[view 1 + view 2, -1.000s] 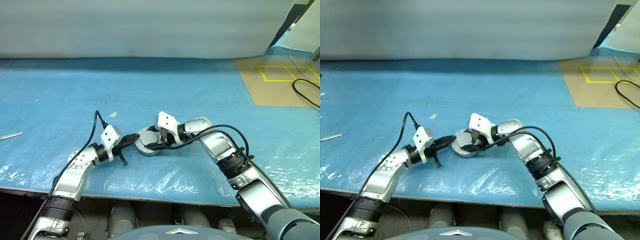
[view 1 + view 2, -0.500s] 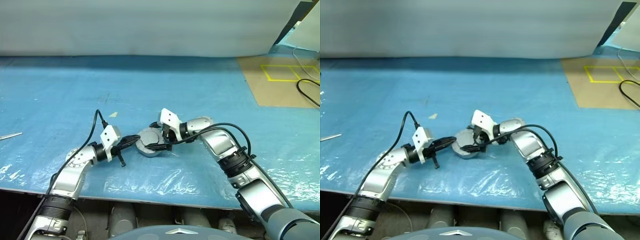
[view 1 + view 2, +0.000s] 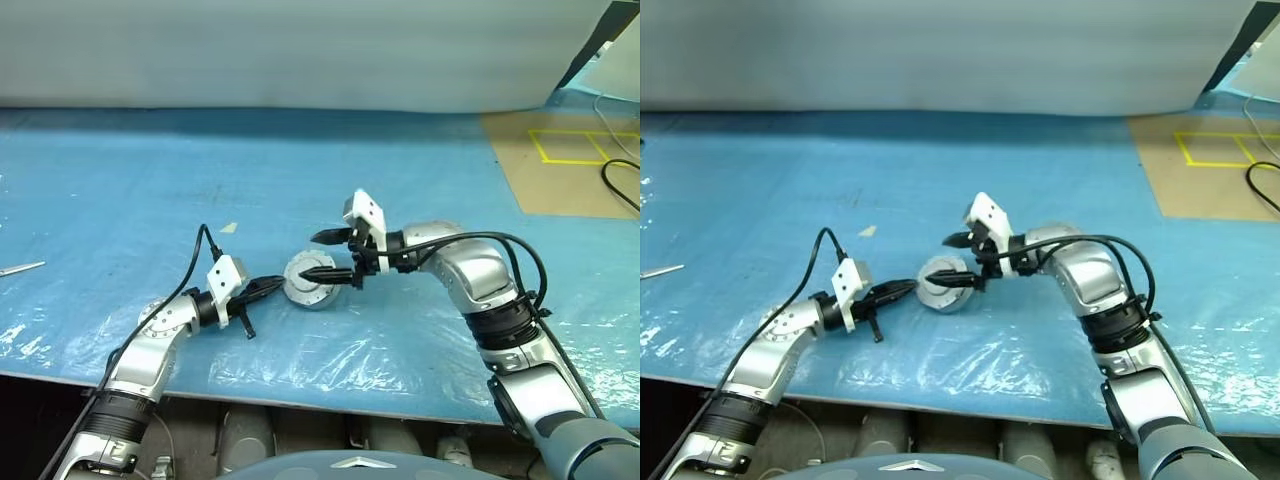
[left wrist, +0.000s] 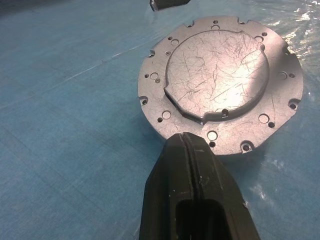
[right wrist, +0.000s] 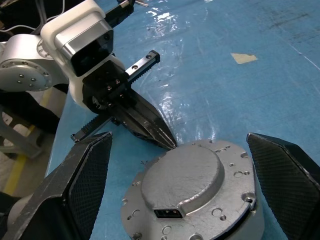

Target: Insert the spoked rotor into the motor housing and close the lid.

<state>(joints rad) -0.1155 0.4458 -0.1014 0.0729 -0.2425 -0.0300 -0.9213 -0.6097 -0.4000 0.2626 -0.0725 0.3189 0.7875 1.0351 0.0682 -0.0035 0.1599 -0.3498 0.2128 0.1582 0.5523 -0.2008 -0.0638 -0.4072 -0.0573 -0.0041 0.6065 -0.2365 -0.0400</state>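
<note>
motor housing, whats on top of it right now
The grey lid sits on the motor housing, plain face up, covering its whole top. Whatever lies inside is hidden under it. The shut left pincer touches the lid's edge.

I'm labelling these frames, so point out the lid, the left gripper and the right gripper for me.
lid [image 4: 216, 75], left wrist view, on its raised grey centre.
left gripper [image 3: 276, 284], left eye view, at its shut fingertips.
right gripper [image 5: 180, 170], right wrist view, midway between its open fingertips.
</note>
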